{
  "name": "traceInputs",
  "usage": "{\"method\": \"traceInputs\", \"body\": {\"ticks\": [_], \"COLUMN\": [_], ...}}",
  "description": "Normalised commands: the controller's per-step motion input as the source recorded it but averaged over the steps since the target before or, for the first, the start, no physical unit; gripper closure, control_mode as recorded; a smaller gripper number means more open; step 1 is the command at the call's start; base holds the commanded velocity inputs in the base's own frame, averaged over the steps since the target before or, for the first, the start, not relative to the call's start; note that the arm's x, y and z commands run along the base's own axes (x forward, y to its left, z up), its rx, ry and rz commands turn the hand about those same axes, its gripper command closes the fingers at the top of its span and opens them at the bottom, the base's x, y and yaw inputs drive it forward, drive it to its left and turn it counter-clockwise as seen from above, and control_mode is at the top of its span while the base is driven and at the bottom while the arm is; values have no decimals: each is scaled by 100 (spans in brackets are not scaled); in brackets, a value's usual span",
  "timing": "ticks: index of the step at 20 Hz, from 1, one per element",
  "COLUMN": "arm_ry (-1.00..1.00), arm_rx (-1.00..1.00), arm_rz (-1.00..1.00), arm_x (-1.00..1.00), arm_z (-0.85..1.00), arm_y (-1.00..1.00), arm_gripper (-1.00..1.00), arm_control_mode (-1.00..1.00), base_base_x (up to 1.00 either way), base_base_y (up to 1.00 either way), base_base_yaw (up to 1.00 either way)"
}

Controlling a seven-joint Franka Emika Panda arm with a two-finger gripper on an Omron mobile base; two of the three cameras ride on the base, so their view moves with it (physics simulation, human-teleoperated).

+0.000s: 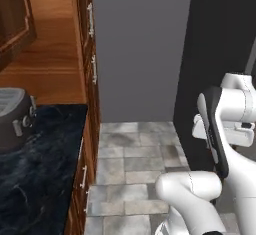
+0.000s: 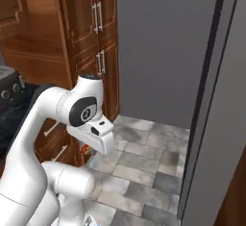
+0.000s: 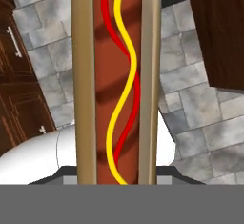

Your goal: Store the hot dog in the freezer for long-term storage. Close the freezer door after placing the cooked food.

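Observation:
The hot dog (image 3: 116, 85) runs lengthwise up the middle of the hand view, a tan bun around a brown sausage with red and yellow squiggles. My gripper (image 2: 88, 145) is shut on the hot dog and points down at the tiled floor, close to my own base. A tall grey slab with a dark edge (image 2: 216, 124) rises at the right and shows black (image 1: 210, 54) in the left base view. It belongs to the fridge, but I cannot tell whether it is the freezer door. The freezer's shelves and the door handle are out of view.
A dark marble counter (image 1: 45, 169) with a grey appliance (image 1: 15, 116) lies on the left. Tall wooden cabinets (image 2: 91, 42) stand beside it. Grey tiled floor (image 1: 135, 154) runs between the cabinets and the fridge, up to a plain grey wall (image 1: 140, 49).

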Motion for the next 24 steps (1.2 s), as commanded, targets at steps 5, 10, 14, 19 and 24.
{"method": "traceInputs", "body": {"ticks": [5, 10, 14, 19, 24], "arm_ry": [0, 0, 0, 0, 0], "arm_rx": [0, 0, 0, 0, 0], "arm_rz": [0, 0, 0, 0, 0], "arm_x": [0, 0, 0, 0, 0], "arm_z": [0, 0, 0, 0, 0], "arm_y": [0, 0, 0, 0, 0], "arm_gripper": [100, 100, 100, 100, 100], "arm_control_mode": [100, 100, 100, 100, 100], "base_base_x": [-9, -8, -25, -30, -12], "base_base_y": [6, 28, 37, 22, -5], "base_base_yaw": [-63, -48, -36, -39, -67]}}
